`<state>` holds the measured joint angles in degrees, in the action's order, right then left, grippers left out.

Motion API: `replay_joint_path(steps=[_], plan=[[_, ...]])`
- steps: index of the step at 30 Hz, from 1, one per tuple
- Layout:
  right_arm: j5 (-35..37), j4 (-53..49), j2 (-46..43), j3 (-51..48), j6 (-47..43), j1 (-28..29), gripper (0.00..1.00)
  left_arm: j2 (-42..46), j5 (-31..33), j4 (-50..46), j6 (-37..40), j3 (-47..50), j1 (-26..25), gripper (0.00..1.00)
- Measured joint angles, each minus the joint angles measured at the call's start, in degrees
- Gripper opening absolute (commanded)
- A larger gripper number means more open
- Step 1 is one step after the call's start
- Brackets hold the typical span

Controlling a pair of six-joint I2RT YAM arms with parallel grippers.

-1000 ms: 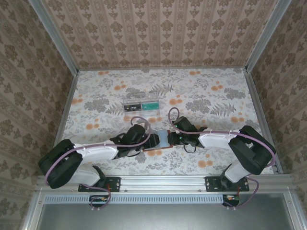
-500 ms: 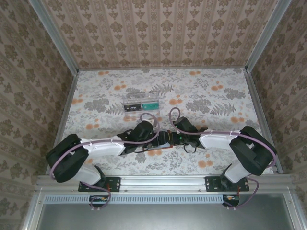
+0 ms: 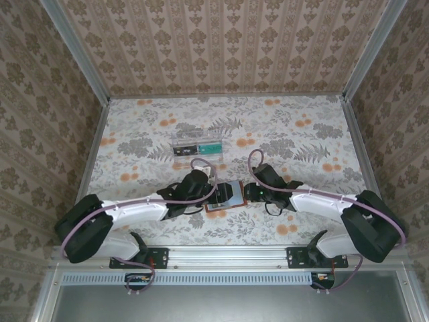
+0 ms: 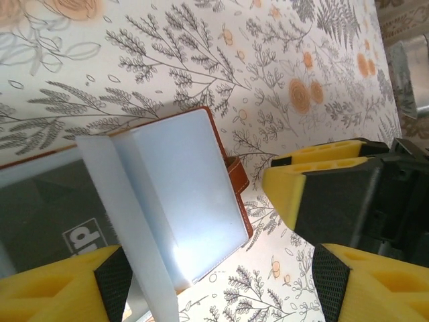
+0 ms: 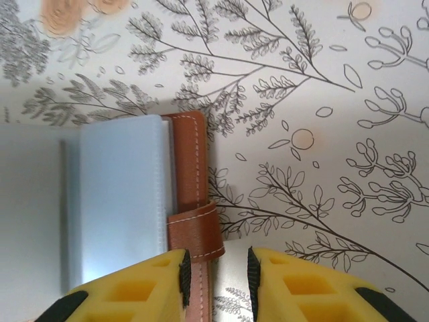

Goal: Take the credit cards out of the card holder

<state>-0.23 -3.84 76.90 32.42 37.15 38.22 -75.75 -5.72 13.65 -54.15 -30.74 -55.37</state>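
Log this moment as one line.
wallet: lying open | dark card: in wallet | left end effector: open over wallet | right end effector: at strap, part open

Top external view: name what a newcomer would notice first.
At the near middle of the table, the open left gripper and the right gripper, part open near its strap edge, flank the open brown card holder. Behind it lies a clear tray holding a teal credit card.
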Motion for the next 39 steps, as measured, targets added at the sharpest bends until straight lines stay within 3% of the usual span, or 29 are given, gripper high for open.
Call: replay_joint_path(steps=[8,19,24,30,33,39], plan=[[0.7,-2.9,-2.3,1.4,-1.0,0.0,0.32,-7.9,-1.4,1.9,0.8,-3.3,0.0,0.72],[4.3,-6.2,-13.1,-2.1,-0.9,-1.9,0.33,-18.2,-4.2,4.1,1.2,-13.7,-2.7,0.71],[3.9,-7.1,-13.2,-2.6,-1.2,-2.0,0.33,-17.2,-3.9,4.2,1.2,-12.6,-2.7,0.71],[0.9,-5.8,-12.0,-2.3,-1.7,-1.5,0.33,-7.2,-1.3,0.9,1.6,-7.4,-2.1,0.68],[-0.5,-5.4,-9.9,-0.6,-2.1,0.3,0.32,-0.4,1.0,-1.6,2.0,-4.6,-0.9,0.62],[-3.3,-3.4,-2.8,5.9,-2.4,4.9,0.24,10.3,4.5,-5.9,1.8,3.3,2.7,0.24]])
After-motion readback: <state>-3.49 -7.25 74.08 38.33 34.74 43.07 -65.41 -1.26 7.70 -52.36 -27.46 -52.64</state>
